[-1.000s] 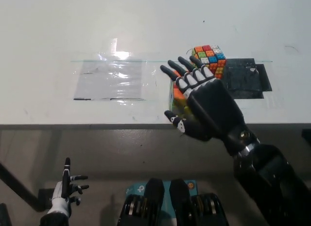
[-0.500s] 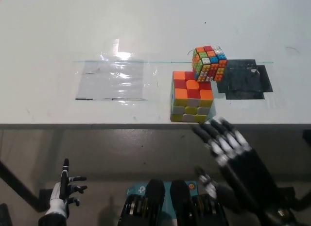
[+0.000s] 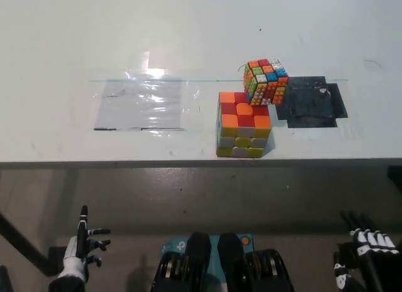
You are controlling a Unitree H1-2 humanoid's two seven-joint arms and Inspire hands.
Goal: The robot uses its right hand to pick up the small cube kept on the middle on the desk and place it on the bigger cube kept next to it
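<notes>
The right hand point(image 3: 367, 251) was low at the bottom right corner, below the desk edge, with its fingers apart and holding nothing. Far up and to the left of it, near the front edge of the white desk point(image 3: 188, 34), stood the bigger cube point(image 3: 244, 125). The small cube point(image 3: 266, 82) was just behind it, tilted, and it seemed to lean on the back upper corner of the bigger cube; I cannot tell whether it rested fully on top. If the placing must be corrected, the hand should come from above, close on the small cube's sides and set it flat on the centre. The left hand point(image 3: 81, 249) rested at the lower left, fingers spread.
</notes>
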